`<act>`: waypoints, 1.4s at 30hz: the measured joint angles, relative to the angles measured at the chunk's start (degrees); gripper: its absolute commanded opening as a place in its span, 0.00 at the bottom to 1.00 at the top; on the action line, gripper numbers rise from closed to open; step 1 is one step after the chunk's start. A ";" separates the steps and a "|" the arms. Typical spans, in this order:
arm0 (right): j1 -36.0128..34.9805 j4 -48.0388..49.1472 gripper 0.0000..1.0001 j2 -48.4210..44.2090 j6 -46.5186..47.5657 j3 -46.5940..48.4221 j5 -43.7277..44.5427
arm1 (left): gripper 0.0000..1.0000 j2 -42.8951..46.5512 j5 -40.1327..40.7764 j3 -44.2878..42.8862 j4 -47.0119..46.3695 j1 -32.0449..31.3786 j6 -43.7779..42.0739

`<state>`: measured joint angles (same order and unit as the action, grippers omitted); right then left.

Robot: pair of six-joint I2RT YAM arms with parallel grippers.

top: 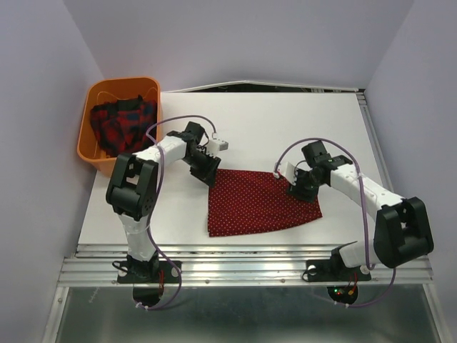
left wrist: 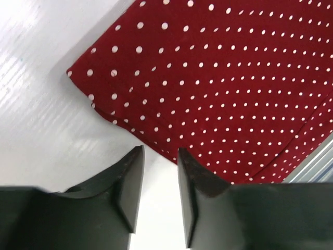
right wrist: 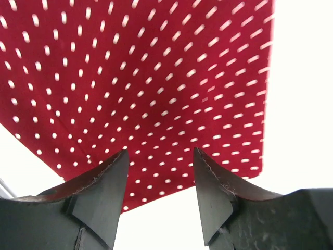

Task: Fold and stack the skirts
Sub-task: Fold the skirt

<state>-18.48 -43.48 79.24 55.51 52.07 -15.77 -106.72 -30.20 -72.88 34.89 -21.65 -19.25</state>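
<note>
dotted skirt [top: 260, 202] flat on table [top: 285, 121] between arms; plaid skirt [top: 123, 126] in basket [top: 84, 146]; left gripper [left wrist: 160, 156], right gripper [right wrist: 160, 159] parted, empty, at far corners; likely risk: jaws catch one layer only, fold skews

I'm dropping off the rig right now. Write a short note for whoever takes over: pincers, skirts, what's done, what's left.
Left pincer: open, empty, at the dotted skirt's far left corner.
Right pincer: open, empty, at its far right corner.
Plaid skirt: bunched in the basket.
Done: dotted skirt lies flat on the table.
Left: fold it, fetch and fold the plaid one, stack both.
</note>
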 measured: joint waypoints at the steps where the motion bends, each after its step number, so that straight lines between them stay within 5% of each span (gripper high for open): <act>1: 0.00 0.35 0.57 0.07 0.26 -0.76 0.72 | 0.34 -0.42 -0.79 0.00 -0.46 0.02 0.46; 9: 0.00 0.39 0.57 1.46 0.66 -3.89 3.43 | 0.02 -7.56 -5.77 -4.26 -2.03 0.52 3.23; 14: 0.00 0.37 0.58 1.31 0.52 -3.87 3.67 | 0.00 -13.55 -7.34 -12.98 -1.44 0.52 3.56; 18: 0.00 -1.03 0.59 1.27 0.22 -2.75 2.97 | 0.00 -23.65 -7.50 -29.70 -0.66 0.37 3.61; 19: 0.00 -1.22 0.59 1.27 0.26 -2.43 2.73 | 0.04 -25.31 -7.39 -32.41 -0.79 0.37 3.61; 20: -0.07 -1.57 0.59 1.27 0.68 -1.81 1.97 | 0.26 -29.31 -6.47 -40.46 0.57 0.26 3.48; 21: -0.28 -1.60 0.58 1.25 0.92 -1.64 1.62 | 0.37 -32.15 -5.95 -45.83 0.35 0.20 3.45; 23: -1.42 -1.51 0.57 1.16 1.51 -1.70 1.66 | 0.47 -36.98 -3.87 -56.28 -0.55 0.17 2.73; 25: -3.39 -0.79 0.57 1.14 1.75 -2.34 1.84 | 0.54 -37.05 -2.12 -57.99 -1.90 0.28 2.21; 29: -8.72 1.51 0.57 2.14 0.74 -5.25 1.88 | 0.54 -28.41 0.15 -48.09 -4.59 1.07 1.70; 32: -12.94 3.32 0.55 6.32 -1.88 -5.01 2.10 | 0.54 -14.97 1.55 -32.30 -7.80 2.43 2.19; 37: -19.63 3.48 0.53 12.28 -7.91 0.55 1.75 | 0.49 7.78 3.93 -13.62 -9.38 5.53 5.42; 42: -26.80 5.35 0.54 19.10 -15.54 8.28 -2.36 | 0.43 17.84 5.40 -2.01 -11.26 5.88 7.43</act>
<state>-45.28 -38.13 98.35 39.97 60.36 -18.13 -88.88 -24.80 -74.89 23.64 -15.77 -11.81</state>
